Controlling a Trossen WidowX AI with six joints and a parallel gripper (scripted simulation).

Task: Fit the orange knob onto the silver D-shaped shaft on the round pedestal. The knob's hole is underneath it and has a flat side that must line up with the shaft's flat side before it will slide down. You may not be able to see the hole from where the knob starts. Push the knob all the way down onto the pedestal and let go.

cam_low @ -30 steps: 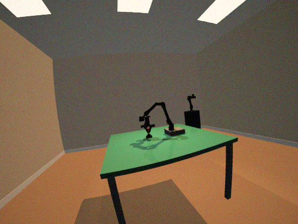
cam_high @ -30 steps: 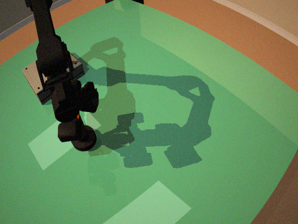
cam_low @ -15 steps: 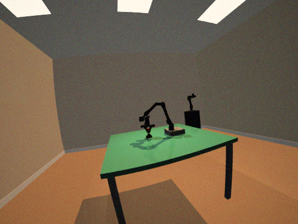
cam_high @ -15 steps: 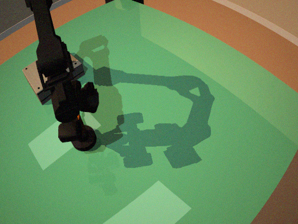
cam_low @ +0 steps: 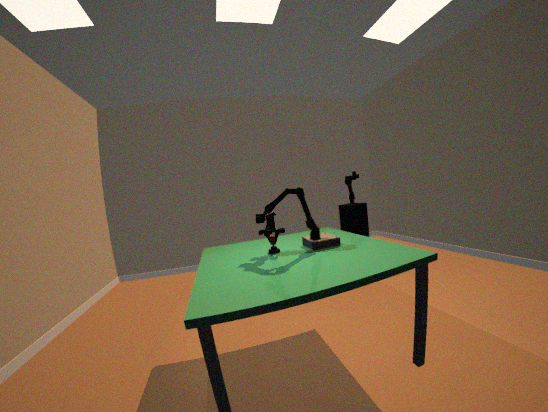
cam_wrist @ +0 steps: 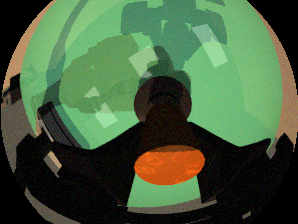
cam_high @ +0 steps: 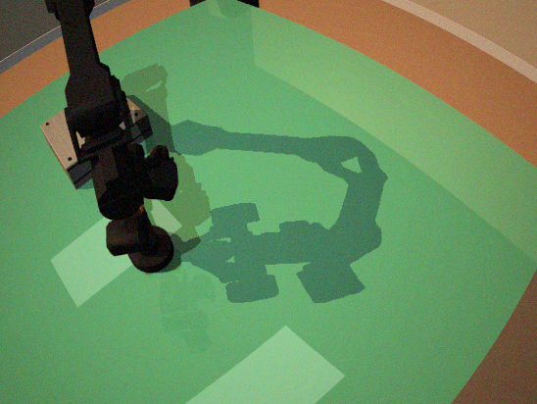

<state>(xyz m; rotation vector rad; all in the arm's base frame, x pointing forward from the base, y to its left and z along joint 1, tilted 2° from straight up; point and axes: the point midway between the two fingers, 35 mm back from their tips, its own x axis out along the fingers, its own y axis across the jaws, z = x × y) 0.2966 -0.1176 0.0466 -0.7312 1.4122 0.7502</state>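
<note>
My gripper (cam_high: 133,231) (cam_low: 271,233) (cam_wrist: 165,125) points straight down and is shut on the orange knob (cam_wrist: 168,165). In the top view the knob (cam_high: 141,210) shows only as a thin orange sliver behind the fingers, and in the exterior view the knob (cam_low: 271,237) is a small orange spot. The dark round pedestal (cam_high: 156,255) (cam_low: 274,249) (cam_wrist: 161,98) stands on the green table (cam_high: 318,147) (cam_low: 300,280) right below the knob. The silver shaft is hidden by the knob and the fingers. I cannot tell whether the knob touches the pedestal.
The arm's grey base plate (cam_high: 55,138) (cam_low: 322,243) sits close behind the pedestal. A black box carrying a small arm (cam_low: 353,217) stands on the floor beyond the table. The table's front edge (cam_low: 310,299) is far from the gripper.
</note>
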